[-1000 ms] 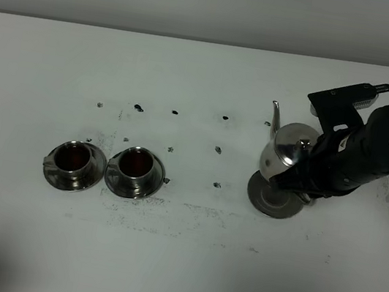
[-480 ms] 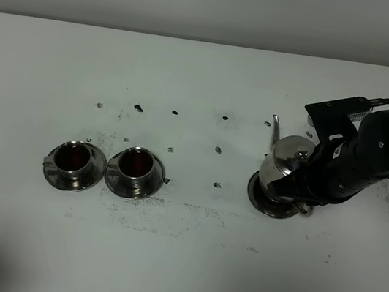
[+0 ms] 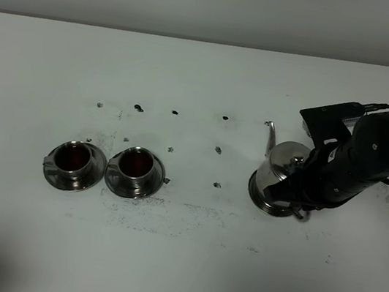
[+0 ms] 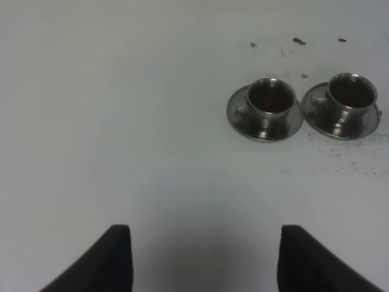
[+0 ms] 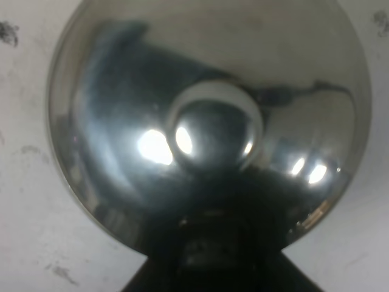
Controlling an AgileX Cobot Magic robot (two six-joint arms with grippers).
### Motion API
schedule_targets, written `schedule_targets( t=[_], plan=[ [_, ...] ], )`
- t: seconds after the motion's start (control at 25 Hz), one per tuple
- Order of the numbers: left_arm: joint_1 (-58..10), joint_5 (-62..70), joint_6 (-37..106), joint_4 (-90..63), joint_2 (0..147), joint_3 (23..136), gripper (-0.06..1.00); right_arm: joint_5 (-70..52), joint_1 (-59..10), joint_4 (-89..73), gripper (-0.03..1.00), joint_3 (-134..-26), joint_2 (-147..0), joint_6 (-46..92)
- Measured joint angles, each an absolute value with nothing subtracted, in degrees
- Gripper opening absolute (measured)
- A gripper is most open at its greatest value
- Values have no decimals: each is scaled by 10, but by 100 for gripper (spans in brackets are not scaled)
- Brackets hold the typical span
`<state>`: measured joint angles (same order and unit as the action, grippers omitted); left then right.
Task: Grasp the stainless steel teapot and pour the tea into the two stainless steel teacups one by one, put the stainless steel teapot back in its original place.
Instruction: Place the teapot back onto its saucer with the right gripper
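- Two stainless steel teacups (image 3: 74,159) (image 3: 136,166) stand on their saucers at the worktop's (image 3: 176,262) left, both holding reddish-brown tea (image 3: 73,157); pouring looks finished.
- Stainless steel teapot (image 3: 281,173) sits upright at the right, on its round dish (image 3: 256,199), spout pointing far.
- Right fingers (image 3: 303,197) are clenched on the teapot's handle, steadying it for release.
- Left fingers (image 4: 203,261) stay out of the work, open and holding nothing.

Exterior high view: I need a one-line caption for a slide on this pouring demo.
Right gripper holds the steel teapot over its dish; both teacups hold dark tea.
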<state>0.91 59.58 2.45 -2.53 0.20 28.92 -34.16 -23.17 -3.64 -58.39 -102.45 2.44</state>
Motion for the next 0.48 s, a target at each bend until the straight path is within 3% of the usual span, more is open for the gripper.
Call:
schedule_targets(
  t=[0.28,0.36,0.48],
  plan=[
    [9,596,25,-25,2,289,51,-347,-232,-36,21,-584,-1024,24],
    [9,596,25,-25,2,289,51,-347,-232,-36,26,-584,-1024,24],
    [9,596,25,-25,2,289,51,-347,-232,-36,41,-584,-1024,24]
  ],
)
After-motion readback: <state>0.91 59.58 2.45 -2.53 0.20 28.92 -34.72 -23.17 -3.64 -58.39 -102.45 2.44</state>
